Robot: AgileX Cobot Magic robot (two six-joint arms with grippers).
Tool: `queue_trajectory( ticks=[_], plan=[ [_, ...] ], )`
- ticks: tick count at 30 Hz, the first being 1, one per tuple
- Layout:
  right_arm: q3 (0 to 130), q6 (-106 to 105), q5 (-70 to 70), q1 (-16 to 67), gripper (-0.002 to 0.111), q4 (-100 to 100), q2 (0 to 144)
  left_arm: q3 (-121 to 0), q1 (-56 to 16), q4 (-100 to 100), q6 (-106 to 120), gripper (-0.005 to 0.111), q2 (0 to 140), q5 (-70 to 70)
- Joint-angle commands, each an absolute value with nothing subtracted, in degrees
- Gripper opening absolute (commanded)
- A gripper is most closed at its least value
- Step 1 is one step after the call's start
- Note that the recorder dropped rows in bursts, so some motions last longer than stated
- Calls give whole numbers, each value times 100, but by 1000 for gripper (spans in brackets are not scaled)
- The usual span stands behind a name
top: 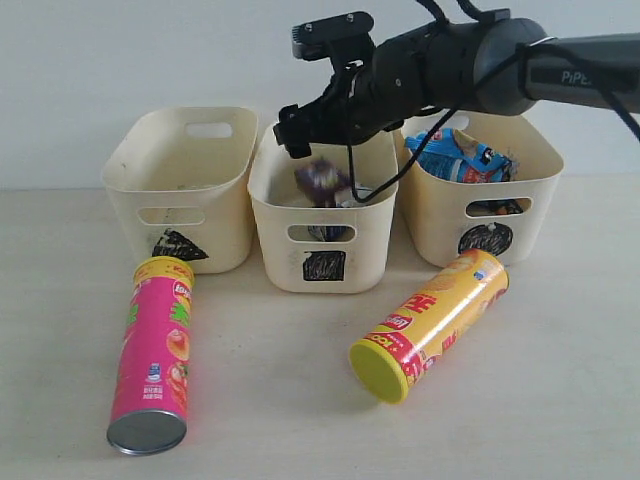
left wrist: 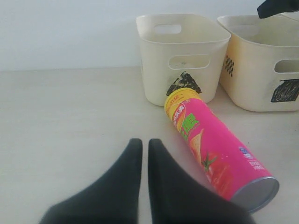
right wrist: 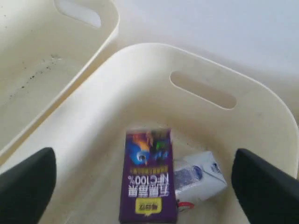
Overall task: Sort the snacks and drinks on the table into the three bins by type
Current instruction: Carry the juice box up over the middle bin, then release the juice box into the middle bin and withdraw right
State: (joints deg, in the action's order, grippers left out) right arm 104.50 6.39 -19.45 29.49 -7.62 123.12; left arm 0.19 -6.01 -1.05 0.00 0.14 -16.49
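Right gripper [right wrist: 142, 163] hangs spread wide and empty over the square-marked bin [top: 275, 215] at 12 o'clock; the purple carton [right wrist: 148, 179] is falling in, just beside the blue-white carton [right wrist: 198, 177]; left gripper [left wrist: 145, 147] sits pinched shut on nothing. On withdrawal a finger could snag the bin's rim and tip it; the pink can [top: 155, 350] at 7 o'clock and yellow can [top: 430, 325] at 5 may roll if nudged.

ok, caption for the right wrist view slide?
Right tool open over a cream bin with a purple carton falling in and a blue-white carton inside.
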Motion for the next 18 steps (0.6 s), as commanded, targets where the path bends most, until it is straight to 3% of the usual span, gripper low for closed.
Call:
queue_trajectory(
  ticks=[1,9,11,13,16,17,18],
  plan=[
    [10464,591,-1899,2914,98,-797,12275,0,-629,-82,-42,4,0,-1629],
    [10464,591,-2740,2914,98,-825,12263,0,-629,-82,-42,4,0,-1629],
    [10464,591,-2964,2914,89,-825,12251,0,-629,-82,-42,4,0,-1629],
    [10464,591,-3151,2914,72,-825,12212,0,-629,-82,-42,4,0,-1629],
    [10464,591,-3339,2914,29,-825,12113,0,-629,-82,-42,4,0,-1629],
    [10464,591,-3379,2914,10,-825,12046,0,-629,-82,-42,4,0,-1629],
    [10464,602,-3418,2914,1,-825,11997,0,-629,-82,-42,4,0,-1629]
  ],
)
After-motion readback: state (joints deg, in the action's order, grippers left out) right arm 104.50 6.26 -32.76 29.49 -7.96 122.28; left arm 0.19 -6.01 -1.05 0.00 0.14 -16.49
